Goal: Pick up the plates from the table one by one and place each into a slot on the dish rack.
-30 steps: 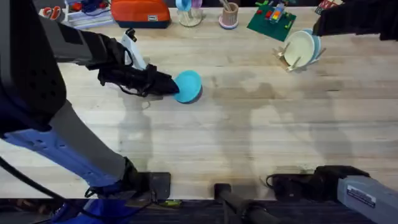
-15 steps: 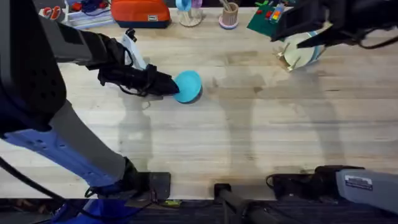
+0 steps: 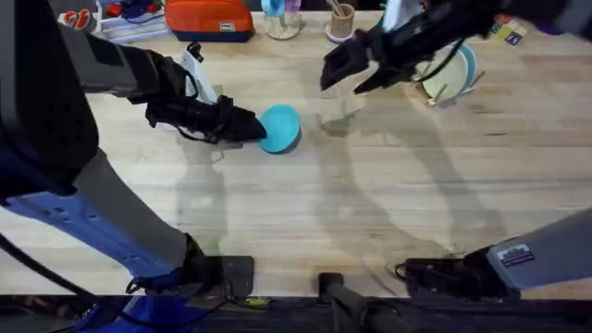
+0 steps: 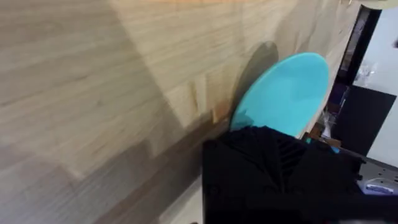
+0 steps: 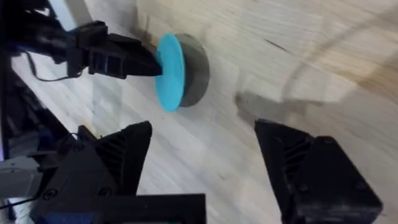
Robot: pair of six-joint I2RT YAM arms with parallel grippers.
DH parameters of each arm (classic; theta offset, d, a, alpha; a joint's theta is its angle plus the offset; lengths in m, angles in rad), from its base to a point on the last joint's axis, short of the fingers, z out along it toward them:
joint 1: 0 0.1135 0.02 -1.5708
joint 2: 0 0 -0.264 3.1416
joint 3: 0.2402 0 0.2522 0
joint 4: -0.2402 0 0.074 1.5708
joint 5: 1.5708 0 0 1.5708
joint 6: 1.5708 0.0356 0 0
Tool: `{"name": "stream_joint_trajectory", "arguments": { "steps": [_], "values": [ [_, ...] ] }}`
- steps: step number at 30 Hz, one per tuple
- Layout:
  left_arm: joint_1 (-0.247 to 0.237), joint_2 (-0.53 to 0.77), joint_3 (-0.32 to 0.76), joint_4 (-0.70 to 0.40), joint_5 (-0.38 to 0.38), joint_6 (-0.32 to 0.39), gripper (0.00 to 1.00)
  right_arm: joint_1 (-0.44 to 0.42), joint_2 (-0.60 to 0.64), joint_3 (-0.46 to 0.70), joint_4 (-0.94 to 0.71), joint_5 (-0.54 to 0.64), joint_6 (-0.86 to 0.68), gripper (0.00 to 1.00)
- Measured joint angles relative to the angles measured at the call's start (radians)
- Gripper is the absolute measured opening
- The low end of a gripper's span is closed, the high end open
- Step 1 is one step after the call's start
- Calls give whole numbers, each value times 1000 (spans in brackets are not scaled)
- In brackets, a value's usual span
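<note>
My left gripper (image 3: pixel 252 127) reaches low across the table (image 3: pixel 370 203), pinching the turquoise plate (image 3: pixel 280 127) tilted on edge. My right gripper (image 3: pixel 342 72), fingers spread, hovers beside the rack (image 3: pixel 435 91).

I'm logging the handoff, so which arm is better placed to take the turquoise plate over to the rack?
Probably the right. Its open pincer hangs between the turquoise plate and the dish rack on its own side. The left pincer holds the plate, far from the rack.
</note>
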Motion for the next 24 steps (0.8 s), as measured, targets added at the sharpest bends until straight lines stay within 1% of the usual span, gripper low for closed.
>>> {"name": "stream_joint_trajectory", "arguments": {
  "steps": [6, 11, 17, 24],
  "values": [
    [0, 0, 0, 0, 0, 0, 40, 56, 92, 0, 84, -1, 29, 993],
    [0, 0, 0, 0, 0, 0, 40, 90, 144, 0, 160, -1, 67, 993],
    [0, 0, 0, 0, 0, 0, 40, 131, 188, 0, 219, -1, 108, 994],
    [0, 0, 0, 0, 0, 1, 40, 176, 212, 0, 249, -2, 142, 994]
  ]
}}
